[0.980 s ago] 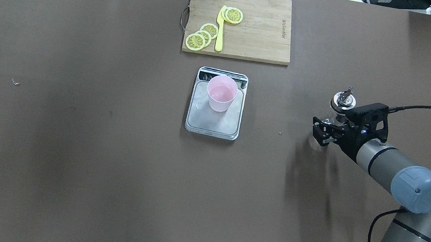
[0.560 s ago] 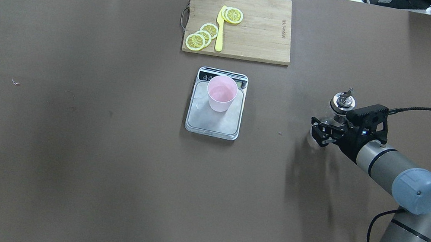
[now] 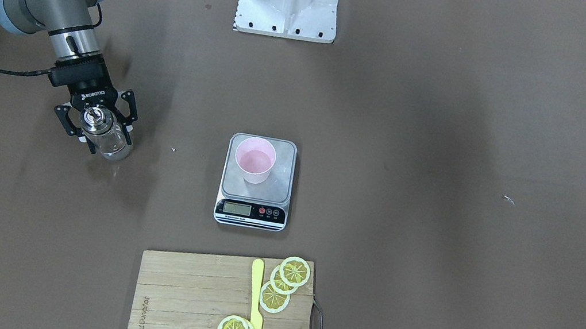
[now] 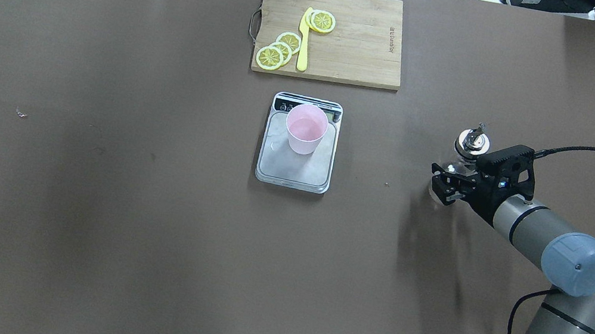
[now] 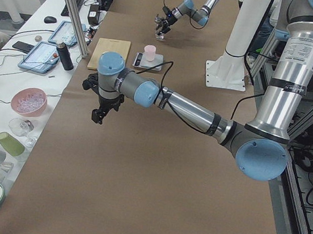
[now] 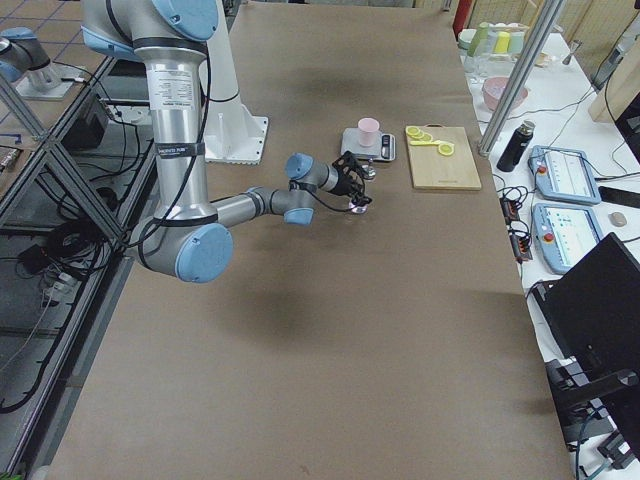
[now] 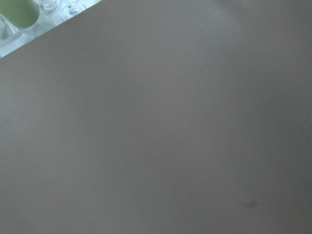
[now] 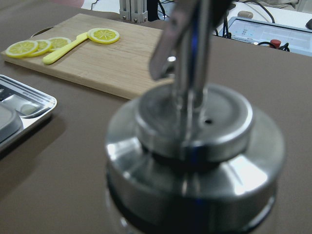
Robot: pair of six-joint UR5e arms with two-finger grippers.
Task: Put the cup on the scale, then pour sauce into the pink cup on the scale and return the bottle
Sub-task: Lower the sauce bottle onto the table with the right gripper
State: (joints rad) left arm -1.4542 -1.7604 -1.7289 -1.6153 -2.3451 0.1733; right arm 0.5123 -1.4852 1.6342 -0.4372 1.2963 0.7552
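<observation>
The pink cup (image 3: pixel 254 160) stands upright on the steel platform of the scale (image 3: pixel 251 211), toward its display end; it also shows in the overhead view (image 4: pixel 305 129). The clear glass bottle (image 3: pixel 105 139) with its silver collar and spout stands on the table at my right side, well apart from the scale. My right gripper (image 3: pixel 96 129) is around the bottle with its fingers closed on it. The right wrist view is filled by the bottle's metal top (image 8: pixel 195 146). My left gripper (image 5: pixel 100 113) hangs over bare table far to my left; it is open.
A wooden cutting board (image 4: pixel 355 37) with lemon slices (image 4: pixel 281 49) and a yellow knife (image 4: pixel 304 41) lies just beyond the scale. The robot's white base plate (image 3: pixel 288 1) is at the near edge. Cups and bowls stand on a side table (image 5: pixel 27 101) at my left.
My right wrist has shifted very slightly beside the bottle. The bottle, cup and scale stay where they were.
</observation>
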